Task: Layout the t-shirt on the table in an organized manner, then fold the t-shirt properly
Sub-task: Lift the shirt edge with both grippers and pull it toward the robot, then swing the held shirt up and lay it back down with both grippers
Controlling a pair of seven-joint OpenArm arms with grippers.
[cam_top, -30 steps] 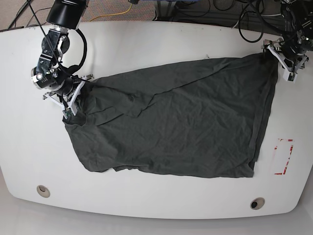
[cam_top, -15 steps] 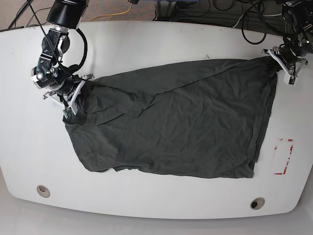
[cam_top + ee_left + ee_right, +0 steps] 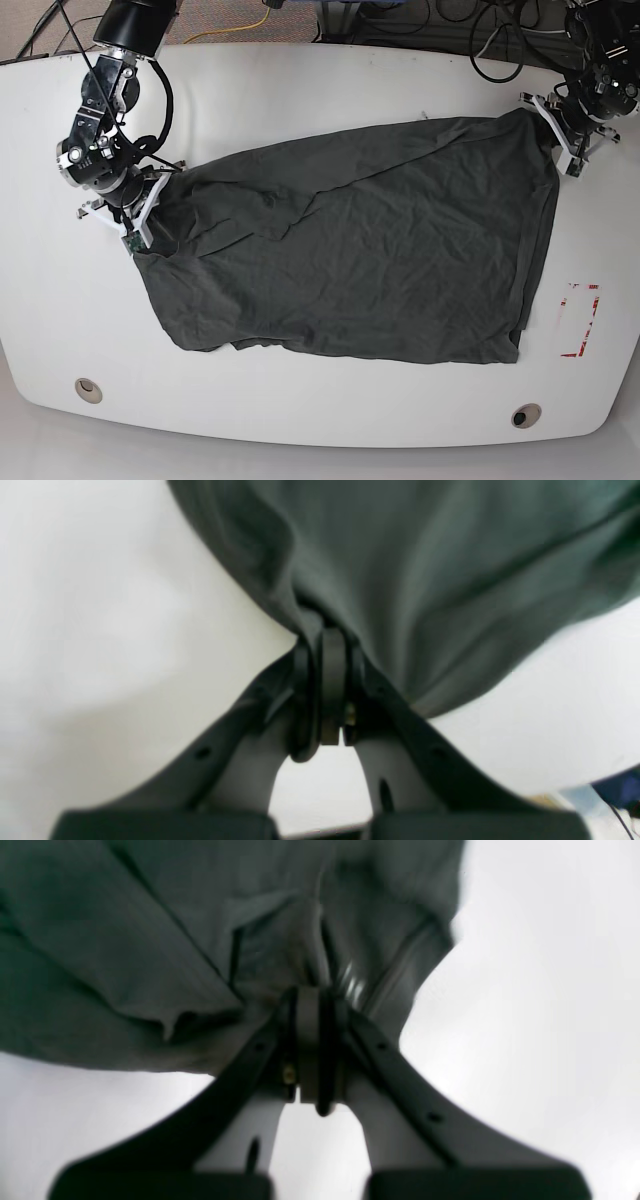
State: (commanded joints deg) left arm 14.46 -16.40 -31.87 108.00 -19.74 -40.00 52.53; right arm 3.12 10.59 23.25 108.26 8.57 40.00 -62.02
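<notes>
- We are holding the t-shirt (image 3: 350, 250) at two far corners: our left gripper (image 3: 562, 135) is clamped on the corner near the table's back edge, and the left wrist view is showing its jaws pressed together with cloth bunched between them
- Our right gripper (image 3: 140, 215) is pinching the opposite end, jaws closed on a wad of folded fabric with a seam or hem running into the grip, as the right wrist view is showing
- The t-shirt is lying spread across the middle of the table (image 3: 300, 90), wrinkled, its near edge sagging unevenly and one side doubled along a hem
- We are judging the layout step as under way, with no fold begun
- The risk we are watching: pulling the two corners apart too hard could drag the whole shirt sideways or slip the cloth out of a pinch, since each grip is holding only a small bunch
- Lifting unevenly could leave the doubled edge and diagonal creases trapped underneath
- Around the shirt, the red tape mark (image 3: 580, 320) is sitting just beside its near corner, and two grommet holes (image 3: 88, 389) are lying along the front edge, apart from the cloth
- Cables are trailing behind the table; nothing is resting on the shirt
</notes>
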